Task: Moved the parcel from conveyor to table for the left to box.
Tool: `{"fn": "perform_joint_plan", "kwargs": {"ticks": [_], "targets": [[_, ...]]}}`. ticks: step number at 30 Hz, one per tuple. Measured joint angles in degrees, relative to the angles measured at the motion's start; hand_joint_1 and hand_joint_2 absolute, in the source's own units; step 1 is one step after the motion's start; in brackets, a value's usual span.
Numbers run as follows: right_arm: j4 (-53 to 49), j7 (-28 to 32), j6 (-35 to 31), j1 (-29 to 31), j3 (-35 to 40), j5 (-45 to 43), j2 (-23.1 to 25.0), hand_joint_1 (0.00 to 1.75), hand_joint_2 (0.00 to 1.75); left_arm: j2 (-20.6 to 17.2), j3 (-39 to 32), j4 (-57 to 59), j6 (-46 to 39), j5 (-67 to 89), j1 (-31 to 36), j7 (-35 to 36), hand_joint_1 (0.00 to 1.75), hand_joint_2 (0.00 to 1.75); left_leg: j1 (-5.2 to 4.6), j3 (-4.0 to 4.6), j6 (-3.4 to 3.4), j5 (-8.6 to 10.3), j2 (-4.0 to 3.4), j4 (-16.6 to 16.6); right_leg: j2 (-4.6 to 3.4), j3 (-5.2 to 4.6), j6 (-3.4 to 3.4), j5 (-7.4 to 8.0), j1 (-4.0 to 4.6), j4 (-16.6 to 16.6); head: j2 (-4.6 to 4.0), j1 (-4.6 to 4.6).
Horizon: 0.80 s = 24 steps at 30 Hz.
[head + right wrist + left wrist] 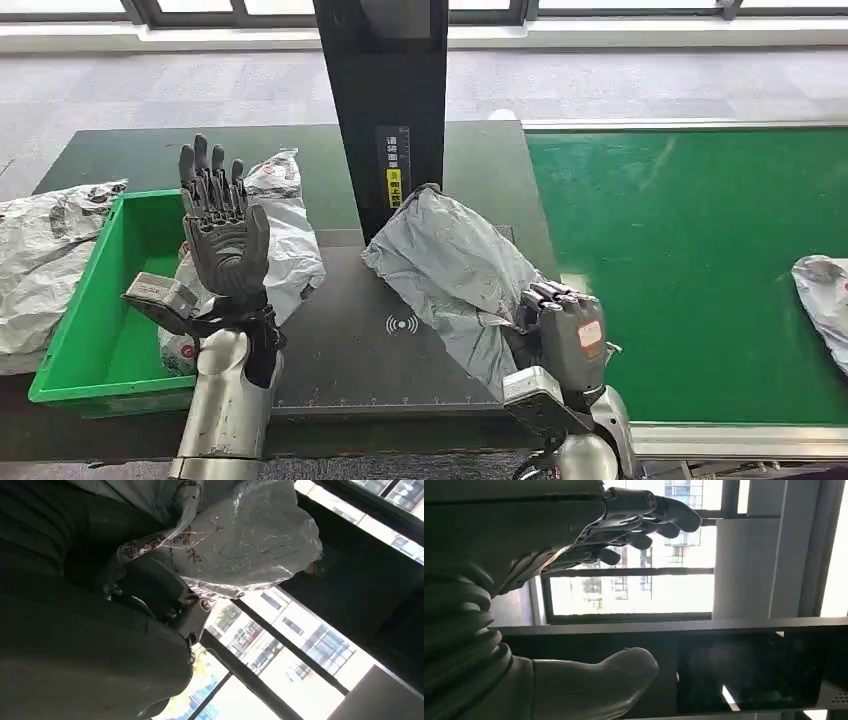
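Green conveyor belt (690, 270) fills the robot's right side of the head view, with a grey parcel (825, 295) lying at its far right edge. Beside it runs the dark counter (330, 170), carrying a black scanning mat (350, 360) marked with a small white wireless symbol (401, 324). A black post (385, 90) stands at the back of the mat, with a label (394, 165) of white and yellow characters too small to read.

On the left edge of the counter sits a green box (95, 330), with a crumpled silver bag (45, 250) beyond its outer wall and white bagged parcels (290, 240) at its inner side.

The task's grey parcel bag (455, 270) is held in the air above the mat, in front of the foot of the post. The right hand (565, 330) grips its near corner with fingers (548, 293) curled over the plastic; in the right wrist view the crinkled bag (240, 535) is bunched against the palm. A white sticker with red print sits on the back of that hand, unreadable.

The left hand (222, 235) is raised upright over the box's inner wall, fingers (205, 165) apart and extended, thumb (594, 680) well clear of them, holding nothing
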<state>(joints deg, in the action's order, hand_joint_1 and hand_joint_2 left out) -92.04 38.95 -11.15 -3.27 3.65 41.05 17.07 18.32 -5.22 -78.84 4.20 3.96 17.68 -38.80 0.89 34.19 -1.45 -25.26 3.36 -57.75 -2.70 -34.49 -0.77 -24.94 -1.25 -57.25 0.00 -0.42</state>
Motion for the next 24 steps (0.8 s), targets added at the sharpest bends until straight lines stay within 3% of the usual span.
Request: {"fn": "perform_joint_plan", "kwargs": {"ticks": [3,5,24], "targets": [[0.7,0.0,0.1,0.1,0.1,0.2,0.0,1.75,1.75,0.0,0.0,0.0,0.1,-0.3,0.0,0.0,0.0,1.75,0.0,0.01,0.0,0.0,0.01,0.0,0.01,0.0,0.0,0.0,0.01,0.0,0.0,0.0],[1.2,0.0,0.1,0.2,0.2,0.4,0.0,0.0,1.75,0.0,0.0,0.0,0.2,-0.4,0.0,0.0,0.0,1.75,0.0,0.01,0.0,0.0,0.01,0.0,0.01,0.0,0.0,-0.01,0.01,0.0,0.0,0.0],[4.0,-1.4,-1.5,0.6,0.9,1.1,-0.1,0.0,1.75,-0.1,-0.4,-0.2,0.2,-0.1,-0.3,0.0,0.0,1.75,0.0,0.01,0.0,0.0,0.01,0.0,0.02,-0.01,0.0,0.0,0.01,0.0,0.0,0.0]]}}
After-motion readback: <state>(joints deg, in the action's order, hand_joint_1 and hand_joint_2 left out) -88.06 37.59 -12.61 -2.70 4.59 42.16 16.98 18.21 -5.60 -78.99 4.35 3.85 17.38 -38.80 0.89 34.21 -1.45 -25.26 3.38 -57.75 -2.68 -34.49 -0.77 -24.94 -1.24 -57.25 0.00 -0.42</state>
